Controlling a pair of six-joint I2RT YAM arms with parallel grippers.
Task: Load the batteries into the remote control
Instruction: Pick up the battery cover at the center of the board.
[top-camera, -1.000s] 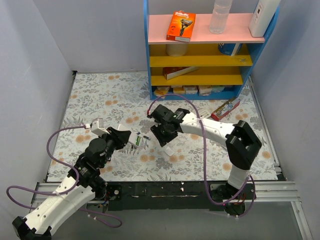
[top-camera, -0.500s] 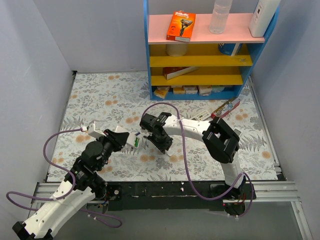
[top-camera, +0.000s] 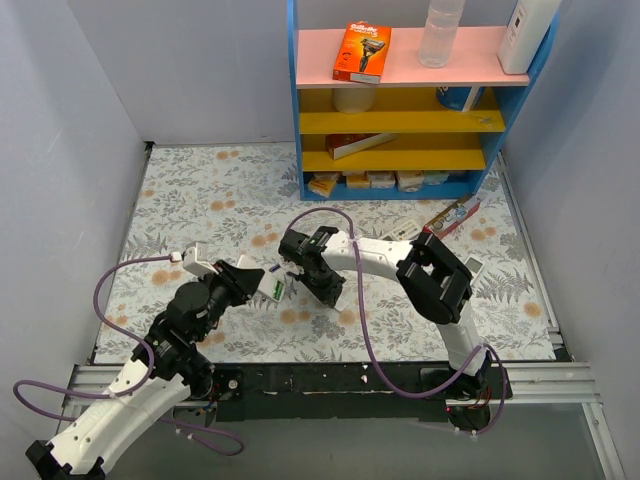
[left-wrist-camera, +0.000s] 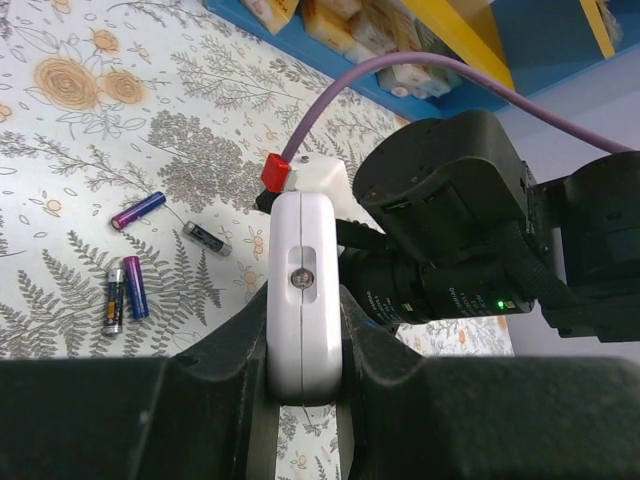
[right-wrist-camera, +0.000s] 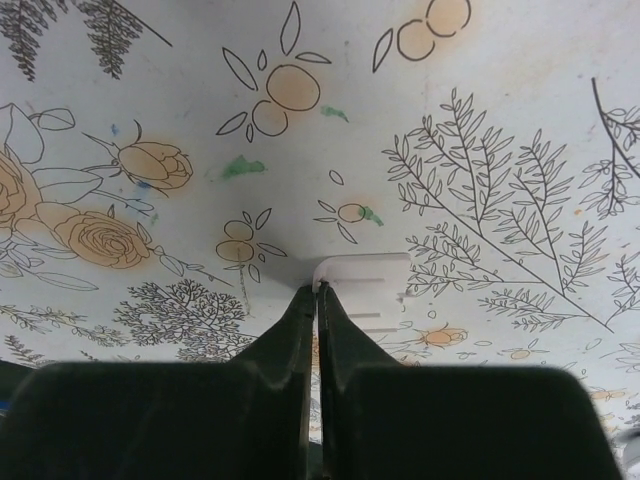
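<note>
The left gripper (left-wrist-camera: 303, 352) is clenched on the remote control (left-wrist-camera: 303, 250), one black finger pressed to each long side. The remote control is off the table (left-wrist-camera: 60, 140), at mid-depth and left of centre, its end pointing right toward the right arm. Seen end-on it is slim and white with rounded corners, and a small dark round window is set in a shallow slot on the end face.

The batteries (left-wrist-camera: 134, 288) lie loose on the flowered surface just beside the remote's tip. One is purple, one grey and dark, and a purple and a dark one lie side by side.

The right gripper (right-wrist-camera: 315, 300) is just right of the remote, tips down on the table. Its jaws are drawn almost together, with only a thin slit between them. The tips sit at the corner of a white ribbed cover (right-wrist-camera: 368, 288) lying flat. I cannot tell whether they pinch it.
</note>
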